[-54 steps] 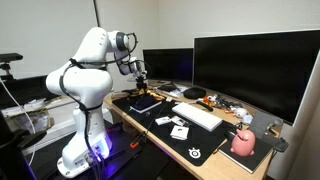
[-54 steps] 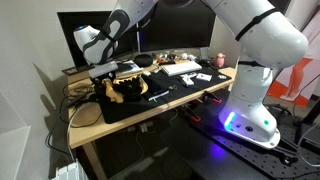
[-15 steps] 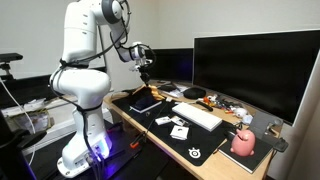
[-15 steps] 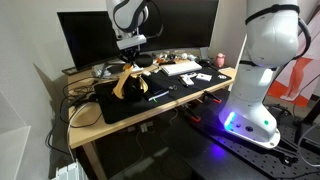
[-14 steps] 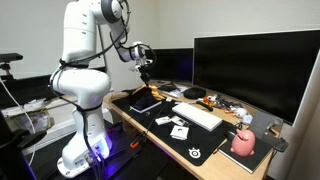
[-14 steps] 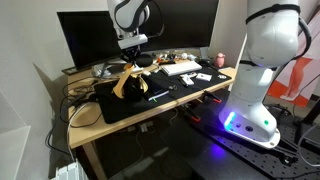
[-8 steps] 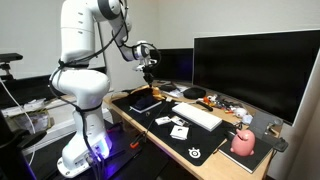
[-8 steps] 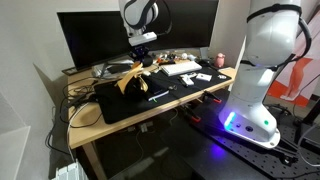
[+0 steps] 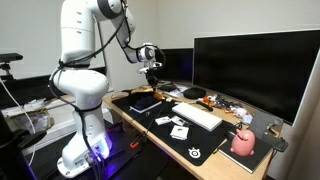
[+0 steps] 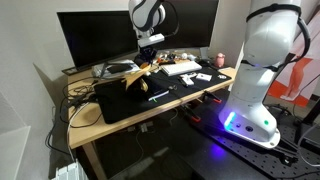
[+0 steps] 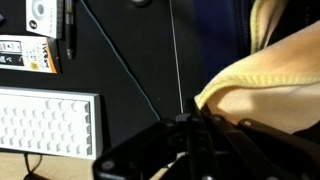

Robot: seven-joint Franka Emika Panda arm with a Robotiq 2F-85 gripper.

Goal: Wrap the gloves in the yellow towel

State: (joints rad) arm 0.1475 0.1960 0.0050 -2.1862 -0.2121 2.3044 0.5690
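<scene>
- While its base stands on a black platform beside the bench (image 10: 76,129), the arm (image 9: 85,50) rises upright; the upper joints sit high, well above the monitor (image 9: 255,70).
- From the top joint the forearm slopes down over the bench; the wrist points straight down above the end of the black mat (image 10: 125,100) farthest from the pink object (image 9: 243,143).
- End effector (image 10: 149,50) hangs well above the mat, touching no surface.
- Fingers together, clamped on an edge of the yellow towel (image 10: 138,76). In the wrist view the cloth runs right into the end effector (image 11: 188,128).
- In an exterior view the towel drapes down and to one side from the grip, with its lower end at or close to the mat; contact cannot be confirmed.
- Wrist view: towel (image 11: 268,88) fills the right side, folded, over the dark mat.
- Gloves: not made out in any view.
- White keyboard (image 11: 45,120) lies on the bench, well apart from the towel.
</scene>
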